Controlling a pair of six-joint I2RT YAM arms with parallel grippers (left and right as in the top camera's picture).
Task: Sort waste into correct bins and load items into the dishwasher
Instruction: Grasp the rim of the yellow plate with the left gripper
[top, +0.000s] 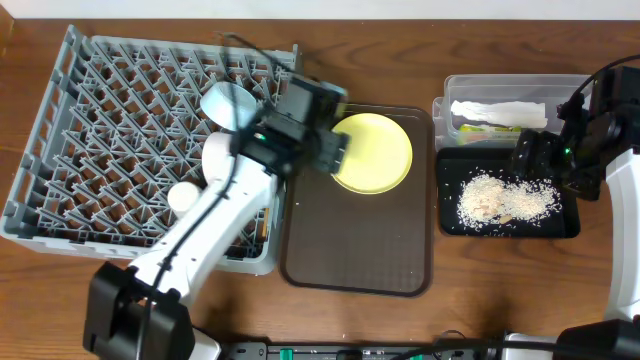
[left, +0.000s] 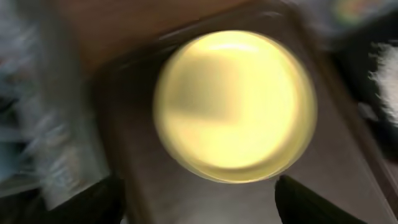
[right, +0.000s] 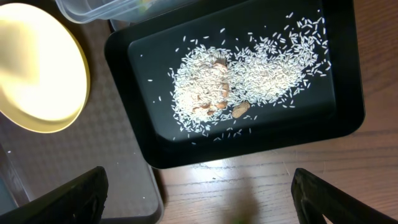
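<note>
Left gripper, at the end of the arm that crosses the corner of the large square grey plastic dish rack: jaws spread wide and holding nothing, poised over the left edge of the round yellow plate. In the motion-blurred left-wrist view, its two dark fingertips sit at the lower corners with only tray surface between them. The plate lies flat and upside down on the far half of the dark brown rectangular serving tray, between the rack and the bins. Right gripper: jaws likewise wide apart and empty, hanging above the shallow black rectangular tray and touching nothing. Loose white-beige rice-like crumbs form a spread heap in the black tray, with a few tan pieces among them. Just behind this tray, the clear plastic rectangular tub holds a crumpled white paper napkin and a small green-and-orange wrapper. A light blue bowl, a white bowl and a small cream cup sit close together in the right part of the rack, beside the left arm.
</note>
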